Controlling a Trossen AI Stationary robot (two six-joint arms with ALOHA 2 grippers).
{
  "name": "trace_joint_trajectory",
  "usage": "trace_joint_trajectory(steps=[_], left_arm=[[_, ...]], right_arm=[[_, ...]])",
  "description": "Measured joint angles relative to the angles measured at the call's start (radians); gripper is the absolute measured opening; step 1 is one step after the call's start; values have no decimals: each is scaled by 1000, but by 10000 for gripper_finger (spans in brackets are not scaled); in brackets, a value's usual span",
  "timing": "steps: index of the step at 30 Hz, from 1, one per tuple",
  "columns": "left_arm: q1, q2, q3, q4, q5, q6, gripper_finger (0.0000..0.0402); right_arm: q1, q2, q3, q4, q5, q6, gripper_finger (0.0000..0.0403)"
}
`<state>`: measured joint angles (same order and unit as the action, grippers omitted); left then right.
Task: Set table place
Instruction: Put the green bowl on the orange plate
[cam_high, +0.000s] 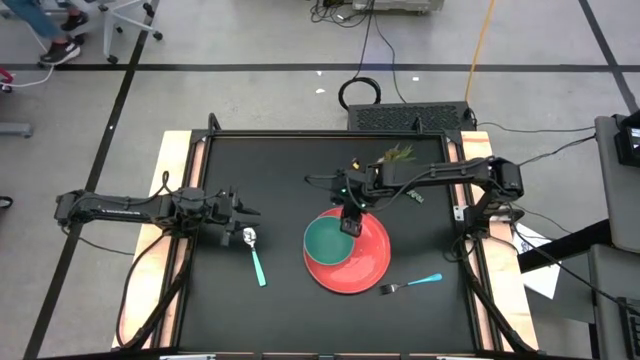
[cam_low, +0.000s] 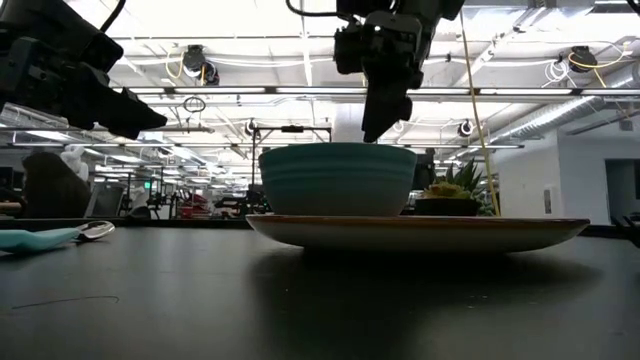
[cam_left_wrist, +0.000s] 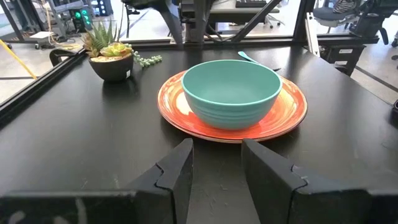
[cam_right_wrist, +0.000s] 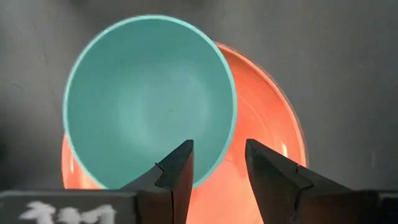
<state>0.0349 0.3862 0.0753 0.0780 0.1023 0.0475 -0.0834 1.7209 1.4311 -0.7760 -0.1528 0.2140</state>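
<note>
A teal bowl (cam_high: 326, 241) stands on the left part of a round red plate (cam_high: 368, 262) in the middle of the black table (cam_high: 280, 170). My right gripper (cam_high: 349, 224) hangs open just above the bowl's far-right rim (cam_right_wrist: 225, 134), fingers pointing down, touching nothing; it also shows in the low view (cam_low: 375, 125). A spoon (cam_high: 254, 252) with a teal handle lies flat to the left of the plate. A fork (cam_high: 410, 284) with a teal handle lies flat to the plate's right. My left gripper (cam_high: 250, 211) is open and empty, held level above the table just beyond the spoon's bowl.
A small potted green plant (cam_high: 398, 155) stands at the far side of the table, behind the plate; it also shows in the left wrist view (cam_left_wrist: 112, 56). Bare tabletop lies along the near edge (cam_high: 300, 320) and at the far left.
</note>
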Motion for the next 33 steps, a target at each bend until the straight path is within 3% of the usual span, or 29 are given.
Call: trace_joint_trajectory(steps=[23,33], left_arm=[[0,0,0,-8,0,-4,143],[0,0,0,-8,0,0,143]], right_arm=[[8,47,-3,38,26,15,140],[11,47,-3,40,26,0,222]])
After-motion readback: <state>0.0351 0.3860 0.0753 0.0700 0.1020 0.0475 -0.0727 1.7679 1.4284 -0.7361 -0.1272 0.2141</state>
